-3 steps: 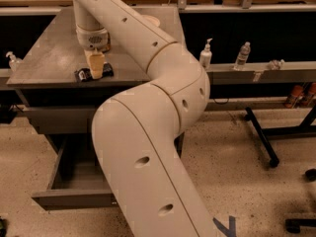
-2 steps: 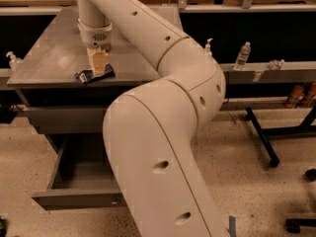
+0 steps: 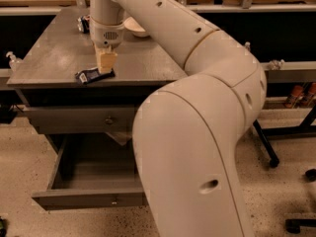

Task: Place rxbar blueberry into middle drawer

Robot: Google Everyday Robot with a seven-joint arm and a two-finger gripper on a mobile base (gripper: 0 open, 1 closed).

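Robot arm: the robot arm [image 3: 197, 132] is white and very thick; it fills the front right of the view and reaches up and over the top of the grey cabinet [image 3: 54, 53].
Grey cabinet: it stands at the left, seen from above, with a flat grey top.
Middle drawer: the middle drawer [image 3: 74, 200] is the one below the upper drawer. It is pulled out towards the camera, its inside looks bare, and there is a small round knob [image 3: 114, 200] on its front.
Upper drawer: the upper drawer [image 3: 74, 120] sits closed just under the cabinet top.
Bowl: a pale bowl [image 3: 134, 27] is at the back of the cabinet top, partly behind the arm.
Gripper: the gripper [image 3: 105, 63] points down over the front part of the cabinet top, right at the right end of the bar.
Jaws: I cannot tell whether they are apart or together.
Rxbar blueberry: the rxbar blueberry [image 3: 91, 76] lies flat on the cabinet top, near its front edge, and not in any drawer.
Dark object: a small dark object [image 3: 84, 23] is at the back of the cabinet top, left of the bowl.
Small bottle: a small bottle [image 3: 11, 59] stands just beside the left edge of the cabinet.
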